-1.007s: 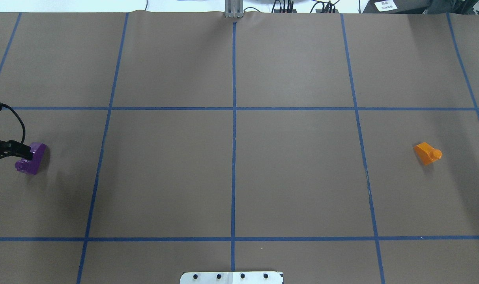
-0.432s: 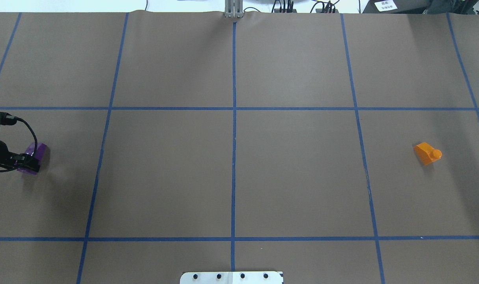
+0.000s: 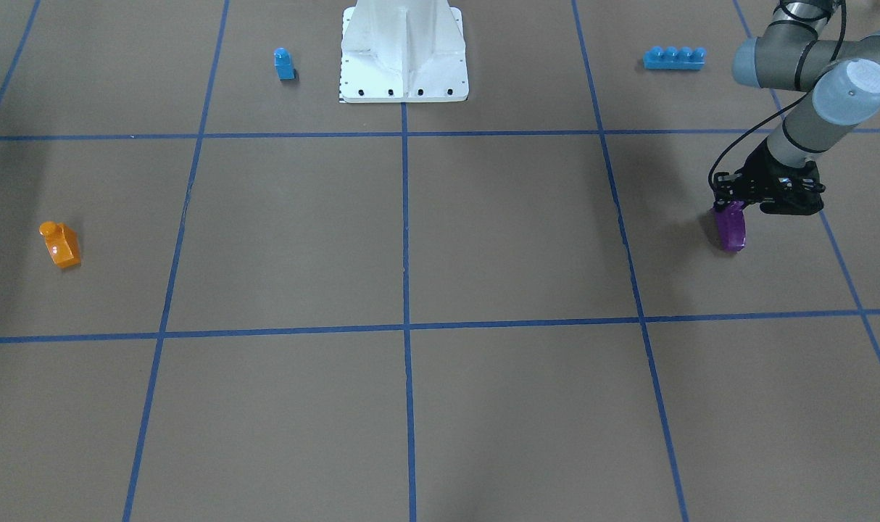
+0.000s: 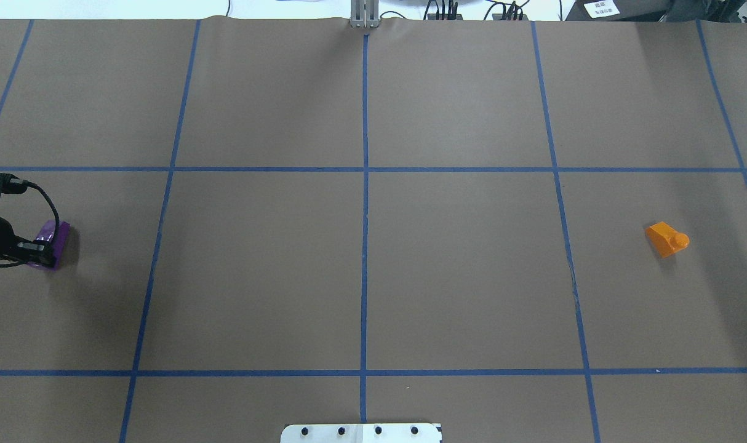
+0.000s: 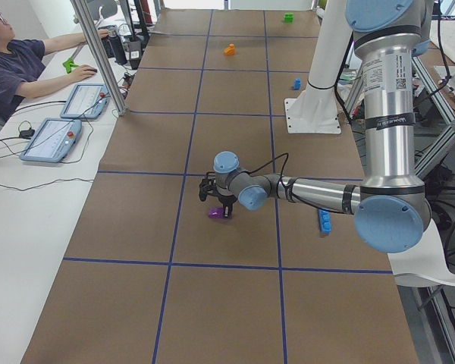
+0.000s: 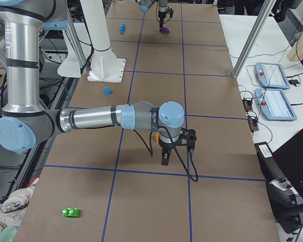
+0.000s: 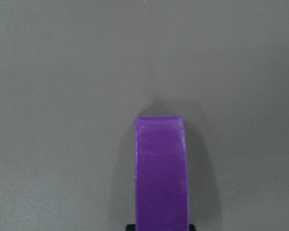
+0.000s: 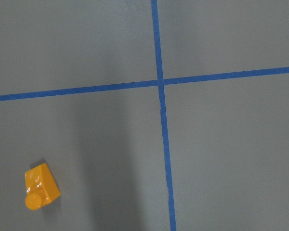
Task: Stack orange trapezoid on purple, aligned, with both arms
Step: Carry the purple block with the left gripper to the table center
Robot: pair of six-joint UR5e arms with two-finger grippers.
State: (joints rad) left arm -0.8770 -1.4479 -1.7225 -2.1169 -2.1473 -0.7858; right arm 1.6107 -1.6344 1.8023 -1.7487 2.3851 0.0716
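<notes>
The purple brick (image 3: 731,229) is at the table's left end, pinched at its top by my left gripper (image 3: 730,208). The gripper is shut on it and holds it on edge at or just above the paper. The brick also shows in the overhead view (image 4: 52,241) and fills the bottom of the left wrist view (image 7: 161,168). The orange trapezoid (image 4: 666,240) lies alone at the right end, stud towards the robot's right. It shows in the right wrist view (image 8: 40,187) at the lower left. My right gripper (image 6: 165,160) hangs over the table near it; I cannot tell whether it is open or shut.
A small blue brick (image 3: 284,64) and a long blue brick (image 3: 673,57) lie beside the white robot base (image 3: 404,54). A green brick (image 6: 70,212) lies at the near right end. An operator (image 5: 15,61) sits at the side table with tablets.
My left gripper came further in over the purple brick and closed on it. The brick kept much the same pose. The orange trapezoid has not moved.
</notes>
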